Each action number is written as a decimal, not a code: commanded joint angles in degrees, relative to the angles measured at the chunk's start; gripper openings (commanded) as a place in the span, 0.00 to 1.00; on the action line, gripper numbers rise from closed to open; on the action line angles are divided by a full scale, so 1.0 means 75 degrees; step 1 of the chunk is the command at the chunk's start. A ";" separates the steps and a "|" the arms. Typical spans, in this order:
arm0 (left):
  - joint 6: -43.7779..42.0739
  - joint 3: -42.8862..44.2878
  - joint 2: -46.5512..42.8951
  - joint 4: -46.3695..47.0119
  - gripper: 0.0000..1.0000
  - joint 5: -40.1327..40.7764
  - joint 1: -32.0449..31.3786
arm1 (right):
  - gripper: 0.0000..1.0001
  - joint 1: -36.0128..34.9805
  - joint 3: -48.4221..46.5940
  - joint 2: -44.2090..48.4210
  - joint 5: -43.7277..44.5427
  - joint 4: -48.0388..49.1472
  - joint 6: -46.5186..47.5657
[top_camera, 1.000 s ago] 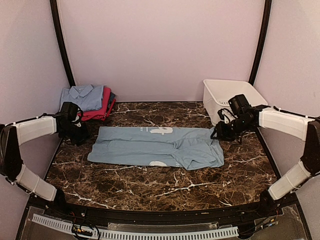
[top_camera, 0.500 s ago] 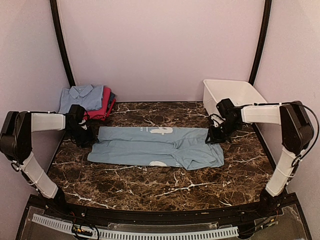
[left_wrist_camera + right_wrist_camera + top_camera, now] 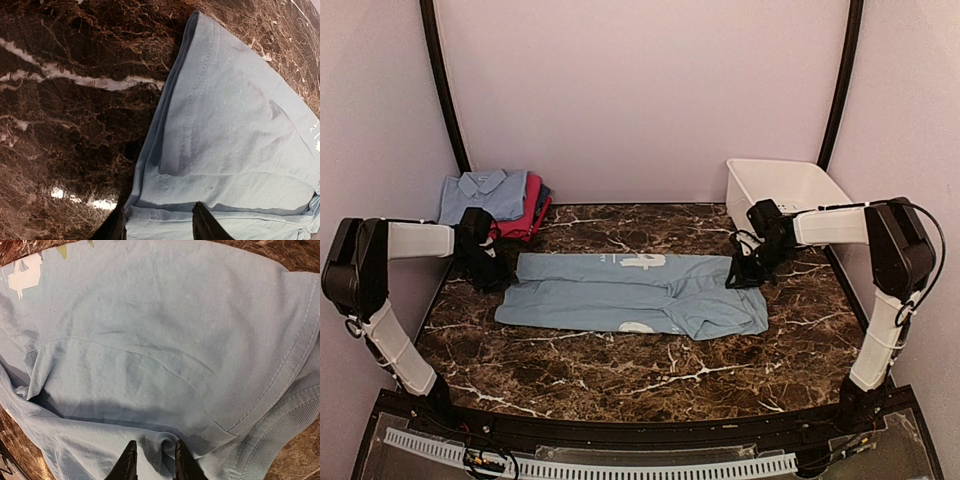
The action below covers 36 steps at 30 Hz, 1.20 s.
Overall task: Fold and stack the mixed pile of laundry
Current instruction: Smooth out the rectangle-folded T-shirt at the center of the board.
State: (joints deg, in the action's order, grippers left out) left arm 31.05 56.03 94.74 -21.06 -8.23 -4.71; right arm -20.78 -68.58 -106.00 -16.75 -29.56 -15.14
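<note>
A pale blue tee with white print [image 3: 630, 293] lies flat on the dark marble table, folded lengthwise. My left gripper [image 3: 498, 280] is at its left end. In the left wrist view it [image 3: 157, 227] is open, its fingers straddling the tee's hemmed corner [image 3: 225, 150]. My right gripper [image 3: 740, 275] is at the tee's far right end. In the right wrist view it [image 3: 155, 462] is closing on a small puckered fold of the tee [image 3: 165, 340]. A folded stack sits at the back left: a pale blue collared shirt [image 3: 482, 192] on magenta-pink [image 3: 525, 215] and dark pieces.
A white plastic tub [image 3: 790, 185] stands at the back right, just behind my right arm. The folded stack lies close behind my left arm. Pale walls and black corner posts close in the table on three sides.
Both grippers have moved inward onto the tee's ends, the left from beside the stack, the right from beside the tub. The tee itself has not shifted.
</note>
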 commanded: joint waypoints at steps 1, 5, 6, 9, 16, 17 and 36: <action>-0.0143 0.0273 0.0196 -0.0080 0.44 0.0165 0.0030 | 0.19 -0.0054 -0.0080 -0.0059 0.0005 0.0144 0.0059; -0.0144 0.0253 0.0286 -0.0129 0.41 0.0277 0.0024 | 0.09 -0.0054 -0.0069 -0.0015 0.0031 0.0119 0.0084; -0.0144 0.0223 0.0298 -0.0120 0.40 0.0289 0.0026 | 0.06 -0.0054 -0.0073 -0.0002 0.0032 0.0125 0.0085; -0.0144 0.0179 0.0340 -0.0091 0.36 0.0325 0.0030 | 0.00 -0.0051 -0.0068 0.0037 -0.0004 0.0105 0.0096; -0.0138 0.0175 0.0431 -0.0005 0.16 0.0194 0.0019 | 0.00 -0.0054 0.0090 0.0368 0.0123 0.0090 0.0085; -0.0142 0.0178 0.0413 -0.0005 0.10 0.0200 0.0025 | 0.00 -0.0053 0.0109 0.0421 0.0151 0.0101 0.0069; -0.0097 0.0426 0.0213 0.0039 0.00 0.0285 0.0021 | 0.00 0.0051 0.0127 0.0852 0.0339 0.0075 0.0046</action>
State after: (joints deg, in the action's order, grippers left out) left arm 30.37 58.00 98.24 -20.84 -6.42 -4.71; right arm -20.69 -67.68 -100.51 -12.88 -29.61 -15.07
